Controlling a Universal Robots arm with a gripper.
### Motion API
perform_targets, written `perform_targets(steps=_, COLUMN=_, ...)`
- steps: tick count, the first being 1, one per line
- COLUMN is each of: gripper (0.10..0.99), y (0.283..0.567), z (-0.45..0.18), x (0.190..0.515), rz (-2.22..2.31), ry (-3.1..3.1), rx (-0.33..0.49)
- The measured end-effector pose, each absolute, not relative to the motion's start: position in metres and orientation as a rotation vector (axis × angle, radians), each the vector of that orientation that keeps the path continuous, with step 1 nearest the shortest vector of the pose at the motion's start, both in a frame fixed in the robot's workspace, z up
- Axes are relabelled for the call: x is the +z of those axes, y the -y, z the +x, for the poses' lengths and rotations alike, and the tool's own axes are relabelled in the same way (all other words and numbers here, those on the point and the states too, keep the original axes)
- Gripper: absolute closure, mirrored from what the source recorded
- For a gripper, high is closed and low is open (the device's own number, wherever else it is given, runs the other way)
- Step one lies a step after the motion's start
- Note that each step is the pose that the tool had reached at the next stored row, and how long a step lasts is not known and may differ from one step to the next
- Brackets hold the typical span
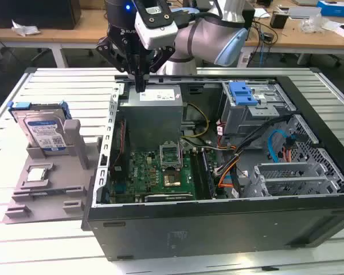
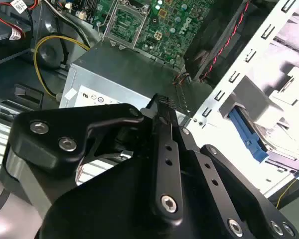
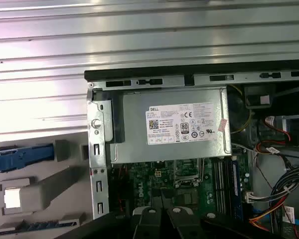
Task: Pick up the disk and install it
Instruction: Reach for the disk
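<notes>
Silver metal framed in a blue plastic bracket, the disk (image 1: 43, 129) stands on edge in a grey stand (image 1: 51, 172) on the bench (image 1: 57, 86), at the exterior view's left. It is well apart from the gripper (image 1: 140, 86), which hangs over the power supply (image 1: 155, 109) at the upper left corner of the open case (image 1: 218, 229). The fingers (image 2: 164, 149) are pressed together on nothing. The disk is probably stiff, dense, smooth-faced and sensitive to knocks. Its exposed upper part, pinched across the flat faces near the bracket, looks the safest hold.
</notes>
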State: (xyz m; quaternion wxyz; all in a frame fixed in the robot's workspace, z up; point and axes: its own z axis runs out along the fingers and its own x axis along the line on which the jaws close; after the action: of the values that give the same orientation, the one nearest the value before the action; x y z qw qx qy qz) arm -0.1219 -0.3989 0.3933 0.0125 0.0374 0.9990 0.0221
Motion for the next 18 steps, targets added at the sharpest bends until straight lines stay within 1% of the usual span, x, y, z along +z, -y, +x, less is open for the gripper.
perform_targets(steps=18, gripper=0.984, y=0.399, z=-0.175, x=0.393, rz=0.117, ry=-3.114, rx=0.069)
